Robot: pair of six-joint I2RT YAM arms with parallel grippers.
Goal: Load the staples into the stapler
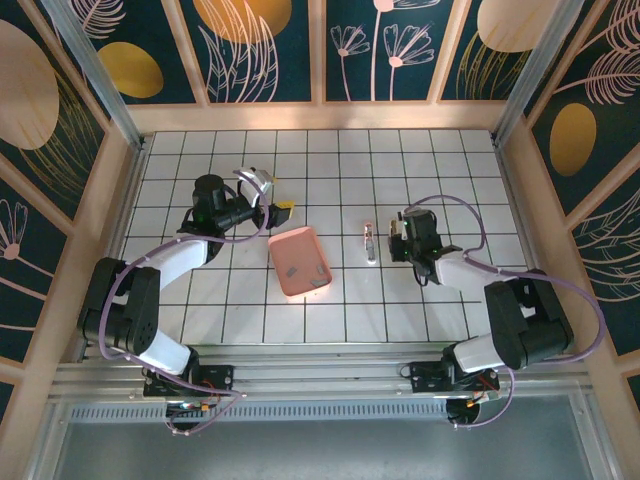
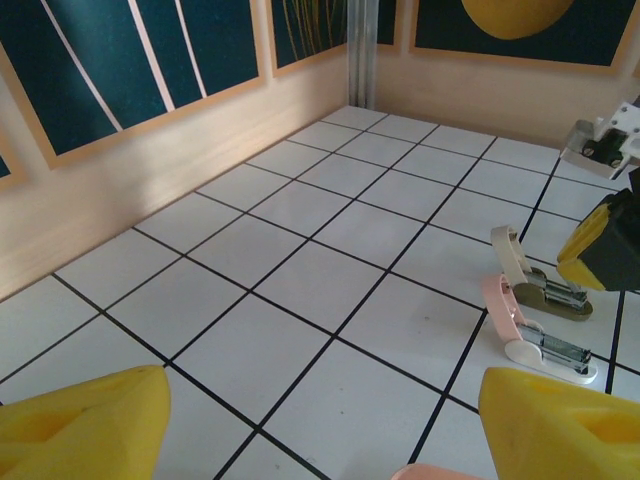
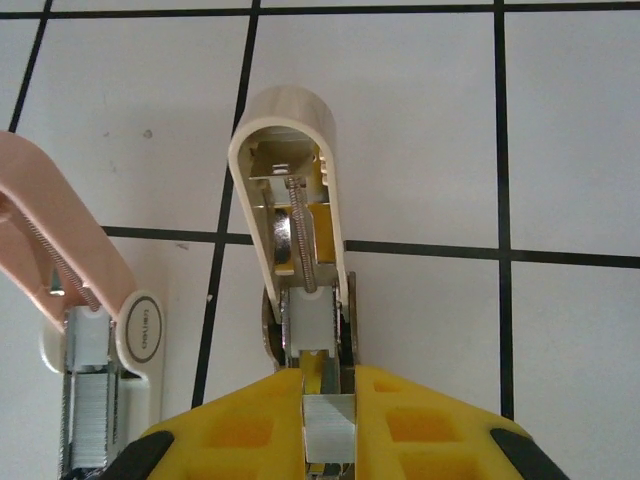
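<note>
Two mini staplers lie side by side with their lids hinged up: a cream one (image 3: 290, 130) (image 2: 535, 285) and a pink and white stapler (image 3: 50, 220) (image 2: 530, 340). From above they show as a small pale shape (image 1: 370, 243) right of centre. My right gripper (image 3: 328, 385) (image 1: 396, 237) is shut on a silver strip of staples (image 3: 328, 425), held right at the front end of the cream stapler's open channel. More staples (image 1: 318, 283) lie in the pink tray. My left gripper (image 2: 320, 430) (image 1: 272, 197) hangs open over bare tiles, left of the staplers, with nothing in it.
The salmon-pink square tray (image 1: 285, 242) sits mid-table between the arms, and its corner (image 2: 440, 472) peeks in at the bottom of the left wrist view. Wooden walls (image 2: 150, 190) ring the white tiled table.
</note>
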